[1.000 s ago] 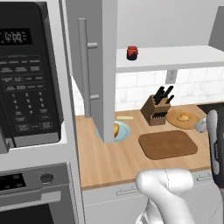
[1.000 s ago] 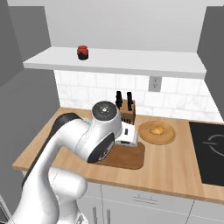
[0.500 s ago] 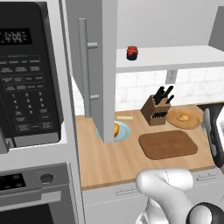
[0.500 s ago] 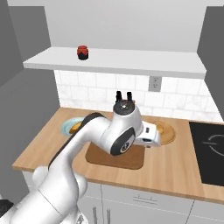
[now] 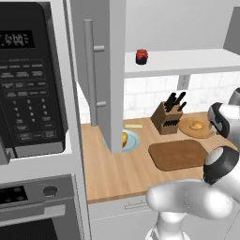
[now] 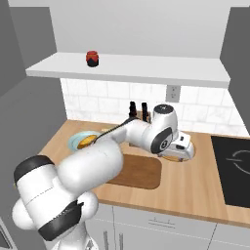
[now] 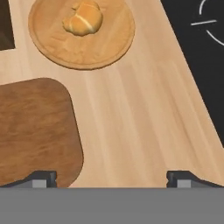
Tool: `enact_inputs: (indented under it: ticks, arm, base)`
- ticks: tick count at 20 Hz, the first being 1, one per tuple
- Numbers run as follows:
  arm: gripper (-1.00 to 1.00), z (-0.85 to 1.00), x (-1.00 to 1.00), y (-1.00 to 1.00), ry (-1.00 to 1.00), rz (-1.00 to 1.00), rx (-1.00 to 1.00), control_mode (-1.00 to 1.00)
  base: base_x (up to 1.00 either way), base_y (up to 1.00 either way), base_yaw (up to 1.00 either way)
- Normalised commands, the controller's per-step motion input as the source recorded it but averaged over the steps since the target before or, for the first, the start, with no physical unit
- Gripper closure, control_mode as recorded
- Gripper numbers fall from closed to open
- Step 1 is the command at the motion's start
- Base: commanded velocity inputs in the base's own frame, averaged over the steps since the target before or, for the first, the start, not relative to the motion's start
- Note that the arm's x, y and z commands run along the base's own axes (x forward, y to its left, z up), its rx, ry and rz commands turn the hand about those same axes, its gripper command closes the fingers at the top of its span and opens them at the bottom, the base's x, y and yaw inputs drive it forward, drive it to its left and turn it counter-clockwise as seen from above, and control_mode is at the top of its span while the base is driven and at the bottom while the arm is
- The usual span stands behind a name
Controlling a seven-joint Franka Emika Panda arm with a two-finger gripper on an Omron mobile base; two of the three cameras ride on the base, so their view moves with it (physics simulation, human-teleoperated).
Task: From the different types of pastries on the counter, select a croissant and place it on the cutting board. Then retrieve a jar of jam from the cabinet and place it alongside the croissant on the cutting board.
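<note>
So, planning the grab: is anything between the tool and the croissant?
Nothing visible. In the hand view the open tool faces bare counter, and the croissant lies uncovered on the round wooden disc beyond.

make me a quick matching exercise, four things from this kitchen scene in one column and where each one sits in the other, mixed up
Things:
1. golden-tan croissant
2. black jam jar with red lid
3. orange-yellow pastry
4. dark brown rectangular cutting board

Places:
A. on the white cabinet shelf
B. flat on the wood-grain counter, nothing on it
C. on the round tan wooden disc
D. on the light blue plate

Pairs: 1-C, 2-A, 3-D, 4-B
</note>
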Motion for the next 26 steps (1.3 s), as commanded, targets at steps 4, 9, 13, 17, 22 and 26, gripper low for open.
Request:
enact_inputs:
  ticks: [4,9,13,17,22,26]
  arm:
    - [-1.00,-0.25,0.72,-0.32,0.00,-0.06,0.16,-1.00]
    - [-1.00,0.00,0.26,0.00,0.00,0.00,0.00,-1.00]
    - [-1.00,-0.27,0.85,0.00,-0.08,0.04,0.05,-1.00]
    - [-1.00,-0.40,0.74,-0.02,-0.18,0.15,0.04,-1.00]
    - [-1.00,-0.11,0.32,-0.25,-0.03,0.14,-0.01,-1.00]
    - [-1.00,0.00,0.02,-0.06,0.00,-0.01,-0.01,-1.00]
  base:
    - [0.00,0.00,0.00]
    - [0.00,0.00,0.00]
    - [0.00,0.00,0.00]
    - [0.00,0.00,0.00]
    - [0.00,0.00,0.00]
    - [0.00,0.00,0.00]
